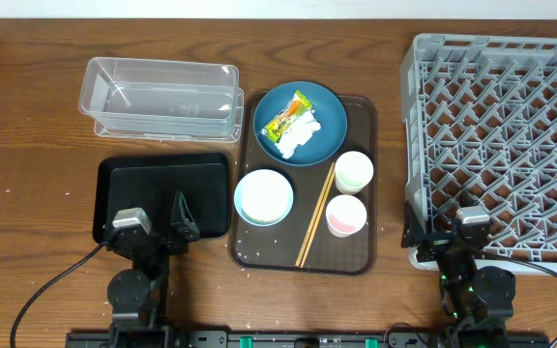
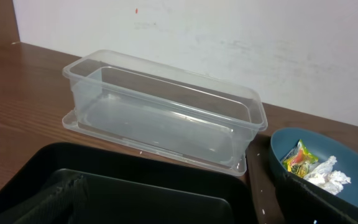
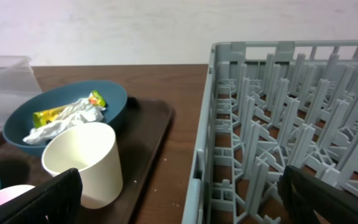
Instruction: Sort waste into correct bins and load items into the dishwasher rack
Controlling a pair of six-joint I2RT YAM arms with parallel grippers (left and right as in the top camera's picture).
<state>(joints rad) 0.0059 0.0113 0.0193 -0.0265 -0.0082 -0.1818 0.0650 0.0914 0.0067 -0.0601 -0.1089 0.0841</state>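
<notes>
A dark-blue dish (image 1: 327,116) on the brown serving tray holds the snack wrapper (image 1: 290,114) and crumpled tissue (image 1: 299,138); all three also show in the right wrist view, wrapper (image 3: 58,112). A pale-blue bowl (image 1: 263,196), pale-green cup (image 1: 353,172), pink cup (image 1: 346,215) and chopsticks (image 1: 315,215) lie on the same tray. A few rice grains (image 1: 249,253) speckle it. The clear tub (image 1: 162,95) and black tray (image 1: 162,188) sit left, the grey rack (image 1: 501,145) right. My left gripper (image 1: 155,217) is open over the black tray's near edge. My right gripper (image 1: 448,234) is open at the rack's near-left corner (image 3: 197,186).
The brown serving tray (image 1: 361,253) lies between the black tray and the rack. A strip of bare wooden table (image 1: 390,174) separates it from the rack. Cables run from both grippers outward to the front edge. A white wall stands behind the table.
</notes>
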